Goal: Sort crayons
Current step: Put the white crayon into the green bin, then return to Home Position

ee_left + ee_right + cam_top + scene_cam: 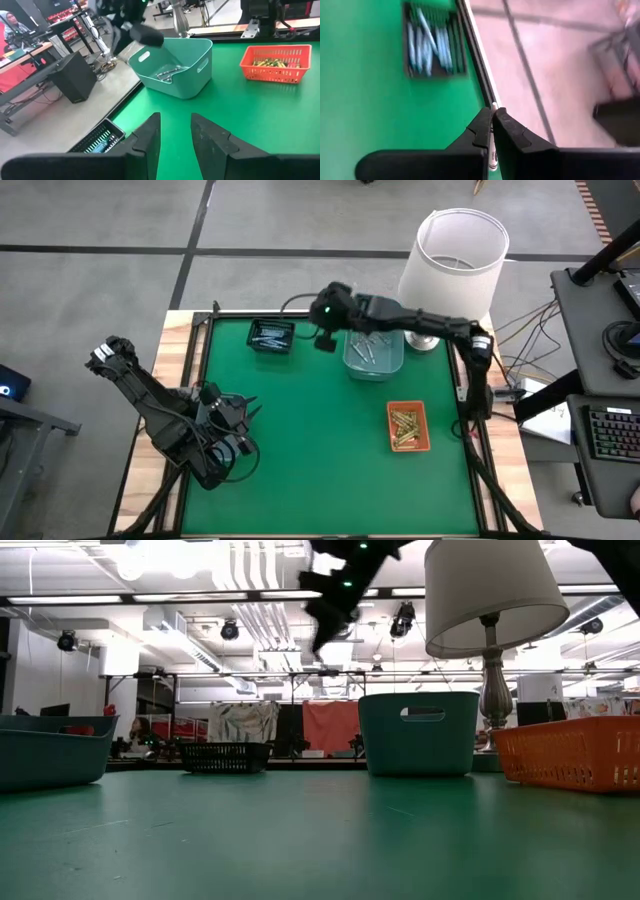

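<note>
White crayon (492,150) clenched in right tool (491,116), near black tray (270,336); left tool (175,131) released.

Right hand (491,131) raised mid-air, fingers pinched — left hand (175,135) parted, also raised, idle.

Your tabletop (300,430) is a green mat framed by pale wood. Directly on it you have a black tray (271,336) near the far left corner, a teal bin (374,353) beside it toward the lamp (452,265), which stands at the far right corner, and an orange basket (408,426) nearer the right edge.
</note>
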`<control>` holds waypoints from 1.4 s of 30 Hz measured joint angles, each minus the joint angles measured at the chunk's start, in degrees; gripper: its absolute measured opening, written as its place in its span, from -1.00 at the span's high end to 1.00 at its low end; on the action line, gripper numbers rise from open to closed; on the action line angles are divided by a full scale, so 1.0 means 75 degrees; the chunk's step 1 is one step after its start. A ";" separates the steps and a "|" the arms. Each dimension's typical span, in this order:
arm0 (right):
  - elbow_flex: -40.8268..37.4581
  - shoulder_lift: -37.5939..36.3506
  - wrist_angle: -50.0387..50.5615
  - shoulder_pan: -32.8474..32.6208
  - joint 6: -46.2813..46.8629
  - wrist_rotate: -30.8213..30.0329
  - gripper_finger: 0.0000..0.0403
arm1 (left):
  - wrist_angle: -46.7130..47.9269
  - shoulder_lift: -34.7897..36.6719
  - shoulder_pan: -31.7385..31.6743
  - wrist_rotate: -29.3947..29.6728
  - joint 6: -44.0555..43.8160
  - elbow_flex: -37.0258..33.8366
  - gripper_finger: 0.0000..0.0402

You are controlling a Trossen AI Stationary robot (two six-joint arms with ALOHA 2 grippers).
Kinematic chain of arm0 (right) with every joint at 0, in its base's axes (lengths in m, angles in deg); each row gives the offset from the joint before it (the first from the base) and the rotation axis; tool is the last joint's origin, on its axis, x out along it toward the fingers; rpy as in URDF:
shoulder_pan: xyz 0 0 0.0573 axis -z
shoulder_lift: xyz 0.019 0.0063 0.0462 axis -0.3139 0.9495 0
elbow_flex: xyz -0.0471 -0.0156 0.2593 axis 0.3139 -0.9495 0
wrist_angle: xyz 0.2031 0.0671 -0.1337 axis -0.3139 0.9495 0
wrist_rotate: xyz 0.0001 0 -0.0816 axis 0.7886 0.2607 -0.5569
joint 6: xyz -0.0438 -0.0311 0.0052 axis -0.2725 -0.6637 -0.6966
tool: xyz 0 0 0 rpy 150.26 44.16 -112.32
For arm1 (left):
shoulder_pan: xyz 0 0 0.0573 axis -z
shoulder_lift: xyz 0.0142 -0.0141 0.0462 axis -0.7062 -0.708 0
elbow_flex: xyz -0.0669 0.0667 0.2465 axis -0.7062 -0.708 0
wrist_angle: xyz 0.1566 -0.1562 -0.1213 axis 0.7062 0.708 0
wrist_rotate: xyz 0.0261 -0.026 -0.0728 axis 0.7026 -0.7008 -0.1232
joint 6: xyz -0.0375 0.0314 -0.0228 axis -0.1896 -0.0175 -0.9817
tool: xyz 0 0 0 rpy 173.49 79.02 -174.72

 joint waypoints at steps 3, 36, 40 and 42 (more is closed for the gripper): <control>0.0000 -0.0255 0.0960 0.0392 0.0139 0.0044 0.96 | 0.0083 0.0000 -0.0003 0.0005 -0.0007 0.0000 0.55; -0.2034 -0.0713 0.2646 0.1138 0.1217 0.0221 0.52 | -0.0090 0.0026 -0.0012 0.0065 -0.0227 0.0000 0.55; -0.2092 -0.1154 0.2617 0.0790 0.1412 0.0589 0.53 | -0.0210 0.0026 -0.0015 0.0156 -0.0227 0.0000 0.55; -0.2172 -0.1448 0.2489 0.0512 0.1448 0.0609 0.56 | -0.0265 0.0026 -0.0023 0.0177 -0.0227 0.0000 0.55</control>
